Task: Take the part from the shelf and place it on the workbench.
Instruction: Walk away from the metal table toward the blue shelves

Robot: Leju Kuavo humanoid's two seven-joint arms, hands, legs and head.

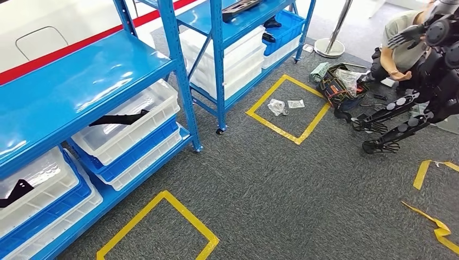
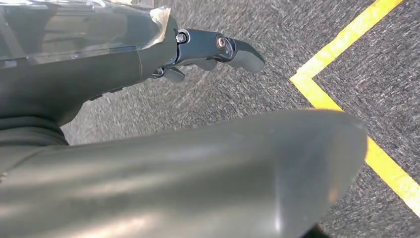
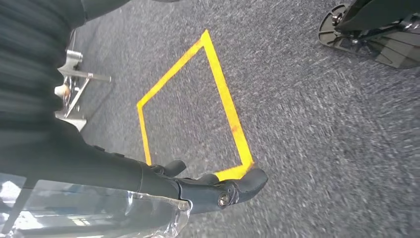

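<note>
Two blue shelves (image 1: 178, 59) stand on grey carpet (image 1: 281, 189), stacked with clear bins (image 1: 130, 122). One black part (image 1: 116, 119) pokes out of a bin on the near shelf, and another (image 1: 16, 192) sits in a bin further left. Left hand (image 2: 218, 49) and right hand (image 3: 218, 191) both hang over the carpet near yellow tape (image 3: 223, 99), holding nothing, fingers loosely apart. Over on the right a person (image 1: 403, 46) crouches.
</note>
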